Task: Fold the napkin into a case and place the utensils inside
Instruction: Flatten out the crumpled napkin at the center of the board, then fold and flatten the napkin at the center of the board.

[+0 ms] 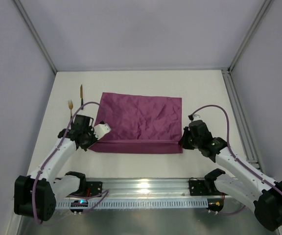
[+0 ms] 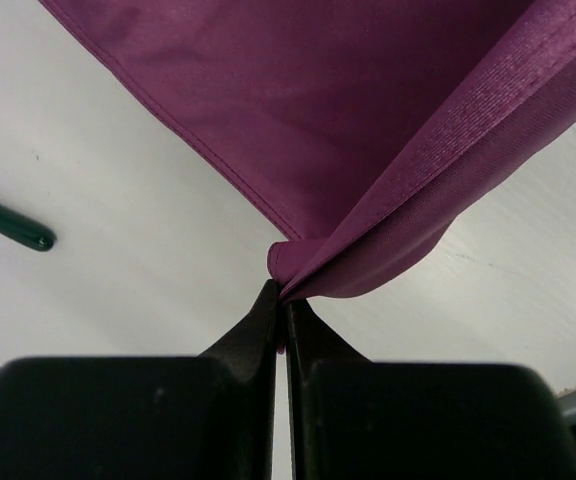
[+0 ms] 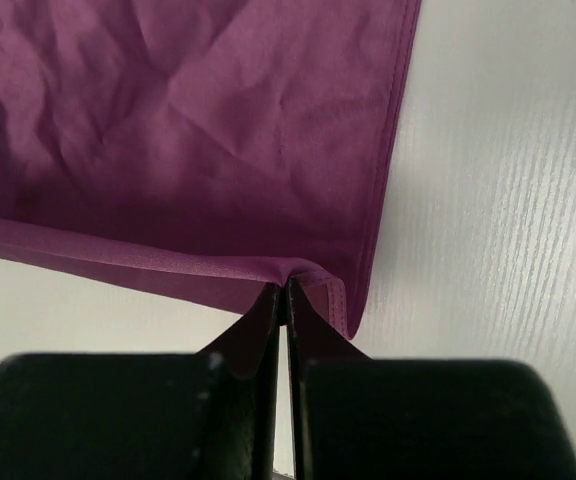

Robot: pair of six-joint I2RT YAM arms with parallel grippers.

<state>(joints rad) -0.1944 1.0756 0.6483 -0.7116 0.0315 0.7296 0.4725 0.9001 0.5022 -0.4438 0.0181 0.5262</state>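
From the top view I see the napkin [image 1: 138,122] as a wide rectangle in the middle of the tabletop [image 1: 204,93], its near edge lifted and folding over between my claws. My left claw [image 1: 93,142] is at its near-left corner and my right claw [image 1: 182,142] at its near-right corner. The fork [image 1: 70,108] and the knife [image 1: 81,94] lie just beside the napkin's far-left corner, clear of the cloth.

On the left wrist view, the left claw [image 2: 281,295] is pinched tight on the napkin [image 2: 348,110], with a bunched corner caught between the tips. A dark green handle [image 2: 13,228] rests on the tabletop to the left; I cannot tell which utensil it belongs to.

On the right wrist view, the right claw [image 3: 282,292] is likewise clamped, with no gap showing, nipping the hemmed near edge of the napkin [image 3: 188,130] right by its corner.
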